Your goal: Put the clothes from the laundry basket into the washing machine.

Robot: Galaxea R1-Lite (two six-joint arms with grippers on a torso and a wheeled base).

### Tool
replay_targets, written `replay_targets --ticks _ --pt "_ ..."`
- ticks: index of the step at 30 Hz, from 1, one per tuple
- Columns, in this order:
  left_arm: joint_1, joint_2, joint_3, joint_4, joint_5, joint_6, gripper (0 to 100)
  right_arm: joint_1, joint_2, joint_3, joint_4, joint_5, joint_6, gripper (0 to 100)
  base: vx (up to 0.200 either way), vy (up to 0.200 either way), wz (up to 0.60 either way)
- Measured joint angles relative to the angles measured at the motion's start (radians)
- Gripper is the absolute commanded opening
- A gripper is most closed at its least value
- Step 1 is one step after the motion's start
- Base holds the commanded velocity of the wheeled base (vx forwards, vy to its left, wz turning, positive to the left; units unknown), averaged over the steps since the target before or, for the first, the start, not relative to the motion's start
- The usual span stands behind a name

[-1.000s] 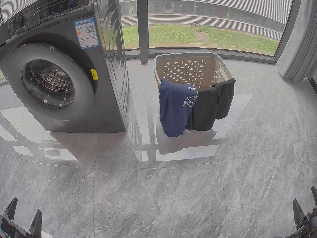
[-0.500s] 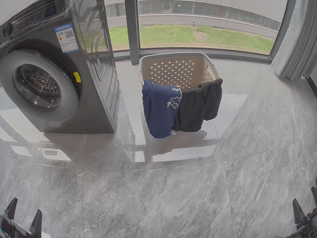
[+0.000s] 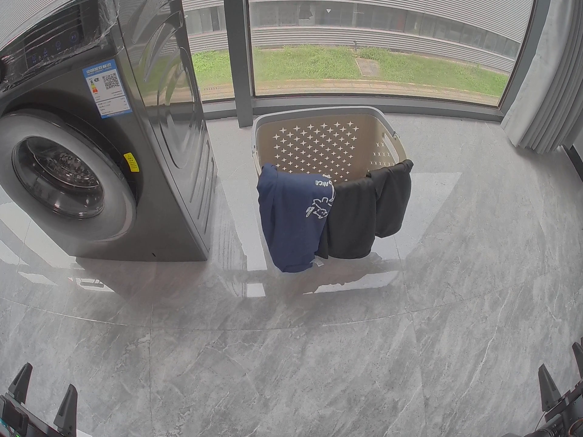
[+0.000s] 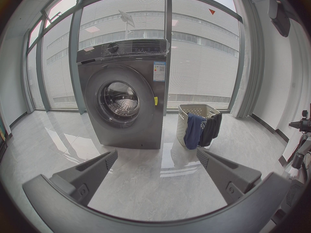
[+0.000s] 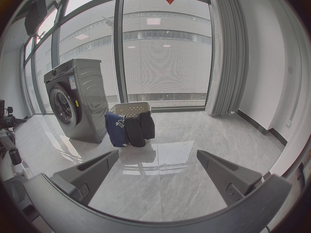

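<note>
So the biggest thing in here is the washing machine, a dark grey front-loader standing on the robot's left side. Its round door looks shut, and you can see the shiny metal drum through the glass. There's a blue-and-white sticker on the front near the top, and clear plastic film over the control panel.

To the right of it, apart from it with a strip of floor between, sits the laundry basket. It's a cream plastic one with star-shaped holes punched in the walls, and it's up near the window. The clothes aren't really down inside, they're slung over the front rim. A blue shirt with a white print hangs on the side nearer the washer, its hem down near the floor. Right beside it and touching it is some black clothing, hanging down the outside too. I can't tell if the black stuff is one piece or two.

The floor is glossy grey marble-look tile, shiny enough to mirror the machine and the basket. Behind everything is a floor-to-ceiling window with grass and a ribbed building outside, and a pale curtain bunched up at the right end.

The left gripper and the right gripper sit low, well back from the basket and the washer. Both have their jaws spread wide apart with nothing between them.
</note>
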Motion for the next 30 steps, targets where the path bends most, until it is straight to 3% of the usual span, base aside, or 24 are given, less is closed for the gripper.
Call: replay_targets --ticks 10,30 --pt "0.000 0.000 0.000 0.000 0.001 0.000 100 0.001 0.000 0.000 0.000 0.000 0.000 100 0.000 0.000 0.00" --pt "0.000 0.000 0.000 0.000 0.001 0.000 100 0.002 0.000 0.000 0.000 0.001 0.000 100 0.000 -0.180 0.00"
